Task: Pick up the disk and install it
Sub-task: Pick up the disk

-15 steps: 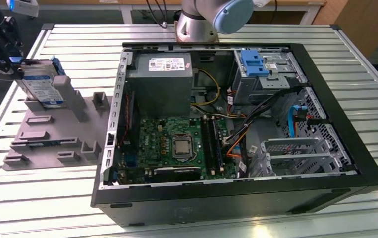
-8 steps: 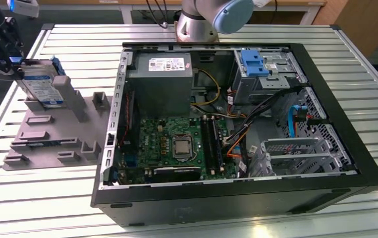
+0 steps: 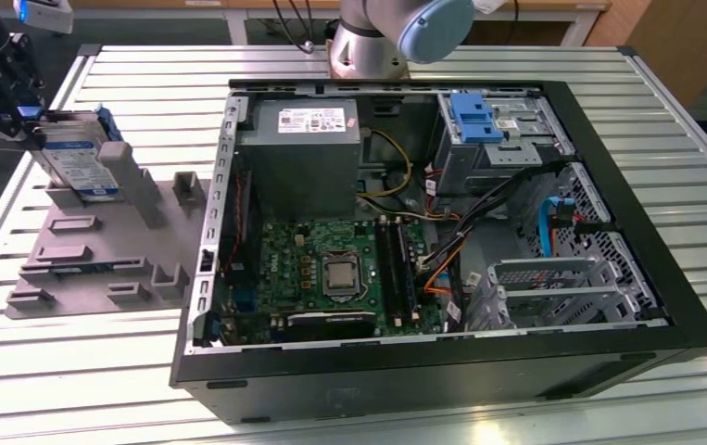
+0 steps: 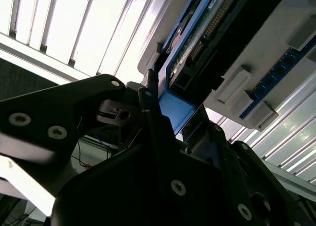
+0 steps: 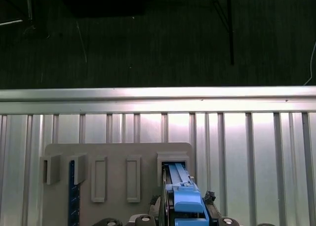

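Note:
The disk point(image 3: 75, 162) stands on edge in a slot of the grey fixture plate point(image 3: 94, 250) at the exterior view's left, its white-and-blue label facing the exterior camera. My gripper point(image 3: 34, 120) is at the disk's upper far edge. In the second wrist view the dark fingers point(image 4: 148, 93) flank the blue side rail of the disk point(image 4: 197, 43), whose green circuit board shows. In the first wrist view the gripper point(image 5: 186, 208) straddles the blue rail of the disk point(image 5: 183, 196) over the fixture's slot point(image 5: 172, 159). The fingers look closed against the rail.
An open black computer case point(image 3: 452, 366) lies in the middle of the slatted metal table point(image 3: 82, 371). Inside are a grey power supply box point(image 3: 304, 148), a motherboard point(image 3: 328, 269), a bare blue bracket point(image 3: 471, 116) and a metal drive cage point(image 3: 563, 287). The arm's base point(image 3: 372, 42) stands behind the case.

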`<state>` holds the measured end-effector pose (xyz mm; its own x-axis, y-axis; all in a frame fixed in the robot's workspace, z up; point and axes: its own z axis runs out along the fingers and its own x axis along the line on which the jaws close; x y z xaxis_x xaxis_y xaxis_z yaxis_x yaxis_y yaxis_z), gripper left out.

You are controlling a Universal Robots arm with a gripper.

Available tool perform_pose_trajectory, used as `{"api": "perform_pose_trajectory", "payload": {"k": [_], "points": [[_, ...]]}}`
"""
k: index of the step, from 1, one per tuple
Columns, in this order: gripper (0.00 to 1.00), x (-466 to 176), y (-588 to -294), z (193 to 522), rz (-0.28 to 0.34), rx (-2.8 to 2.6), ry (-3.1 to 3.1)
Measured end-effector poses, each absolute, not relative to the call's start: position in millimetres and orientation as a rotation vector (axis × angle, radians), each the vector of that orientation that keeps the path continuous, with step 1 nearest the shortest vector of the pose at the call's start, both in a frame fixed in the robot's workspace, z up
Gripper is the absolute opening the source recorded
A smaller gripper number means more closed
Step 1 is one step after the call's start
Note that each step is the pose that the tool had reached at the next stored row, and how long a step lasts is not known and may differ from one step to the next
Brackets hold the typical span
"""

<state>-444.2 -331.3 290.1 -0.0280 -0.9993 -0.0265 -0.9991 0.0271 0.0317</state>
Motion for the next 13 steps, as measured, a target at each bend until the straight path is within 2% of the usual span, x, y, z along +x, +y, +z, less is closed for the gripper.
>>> {"api": "perform_pose_trajectory", "payload": {"k": [8, 9, 13], "points": [[0.43, -444.2, -331.4, 289.4, -0.061, 2.186, -2.248], [0.37, -444.2, -331.4, 289.4, -0.061, 2.187, -2.247], [0.37, -444.2, -331.5, 289.3, -0.061, 2.195, -2.239]]}}
